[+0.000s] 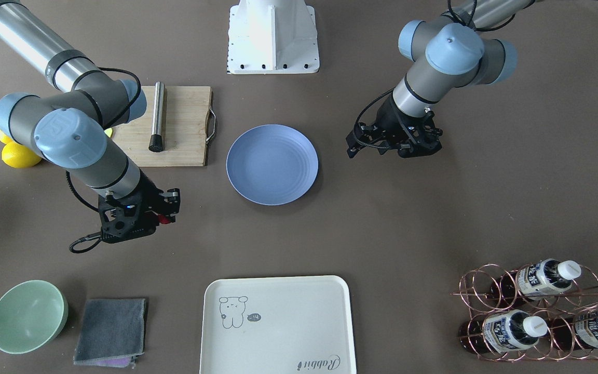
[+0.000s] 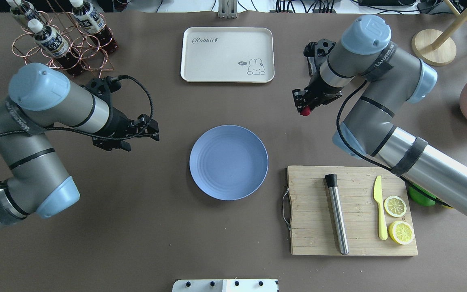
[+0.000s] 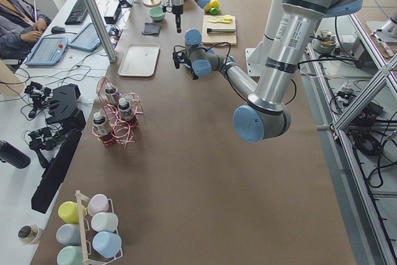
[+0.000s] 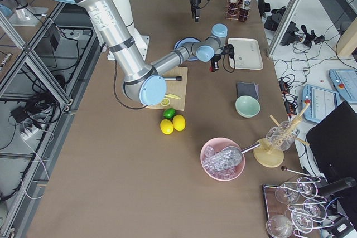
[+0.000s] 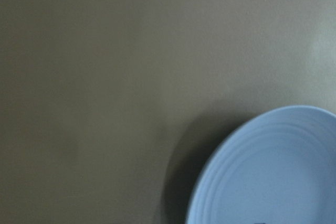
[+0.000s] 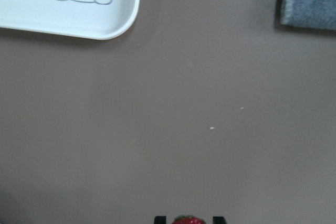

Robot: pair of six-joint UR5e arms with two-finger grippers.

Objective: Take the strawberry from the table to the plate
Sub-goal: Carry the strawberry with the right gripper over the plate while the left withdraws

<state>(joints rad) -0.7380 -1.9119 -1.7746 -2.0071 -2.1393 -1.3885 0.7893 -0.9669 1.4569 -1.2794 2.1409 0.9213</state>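
The small dark-red strawberry (image 2: 305, 112) sits between the fingertips of my right gripper (image 2: 304, 110), which is shut on it above the brown table (image 2: 136, 227). It also shows as a red speck (image 1: 164, 218) and at the bottom edge of the right wrist view (image 6: 189, 220). The blue plate (image 2: 228, 162) lies bare at the table's middle, off to the side of that gripper. My left gripper (image 2: 154, 130) hovers open and holding nothing beside the plate's other rim (image 5: 273, 171).
A wooden cutting board (image 2: 310, 211) carries a steel rod (image 2: 337, 215), a yellow knife and lemon slices. A cream tray (image 2: 227, 54) lies beyond the plate. A green bowl (image 1: 28, 316), a grey cloth (image 1: 111, 329) and a bottle rack (image 1: 538, 311) line the far edge.
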